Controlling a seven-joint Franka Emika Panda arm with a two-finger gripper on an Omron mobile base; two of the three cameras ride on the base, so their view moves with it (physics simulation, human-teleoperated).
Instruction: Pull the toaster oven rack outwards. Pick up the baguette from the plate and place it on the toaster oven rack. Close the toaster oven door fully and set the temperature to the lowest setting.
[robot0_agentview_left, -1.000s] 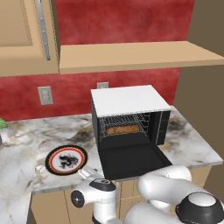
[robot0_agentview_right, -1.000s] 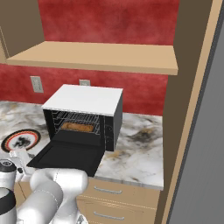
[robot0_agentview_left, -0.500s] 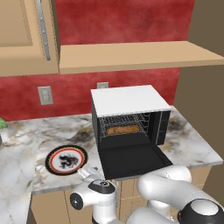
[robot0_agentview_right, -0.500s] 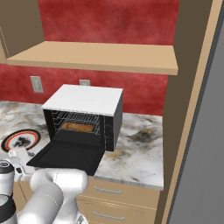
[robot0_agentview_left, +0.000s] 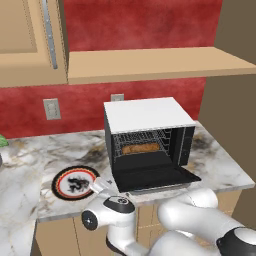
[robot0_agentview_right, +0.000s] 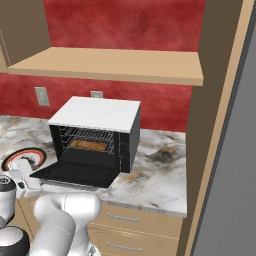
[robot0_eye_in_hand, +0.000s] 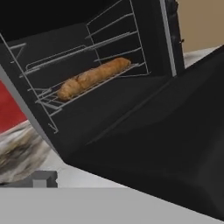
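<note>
The toaster oven (robot0_agentview_left: 147, 115) (robot0_agentview_right: 97, 112) stands on the counter with its door (robot0_agentview_left: 156, 178) (robot0_agentview_right: 75, 173) (robot0_eye_in_hand: 175, 144) open but tilted partly up. The baguette (robot0_agentview_left: 141, 148) (robot0_agentview_right: 89, 145) (robot0_eye_in_hand: 94, 76) lies lengthwise on the rack (robot0_agentview_left: 125, 142) (robot0_agentview_right: 75, 134) (robot0_eye_in_hand: 48, 98) inside the cavity. The plate (robot0_agentview_left: 75, 182) (robot0_agentview_right: 24, 156), red and black at the rim, is bare. My gripper (robot0_agentview_left: 102, 186) (robot0_agentview_right: 24, 176) hangs low between the plate and the door's left front corner. It is open and holds nothing. It looks into the cavity.
The dark control strip (robot0_agentview_left: 189, 144) (robot0_eye_in_hand: 175, 26) runs down the oven's right side. A wooden shelf (robot0_agentview_left: 150, 62) hangs above the oven. A tall cabinet wall (robot0_agentview_right: 220, 125) bounds the counter (robot0_agentview_left: 215, 160) on the right. Wall outlets (robot0_agentview_left: 51, 108) sit on the red backsplash.
My arm's elbow has sunk lower in the left base view and the hand has shifted slightly. The door has swung up slightly; the baguette, rack and plate have not moved.
</note>
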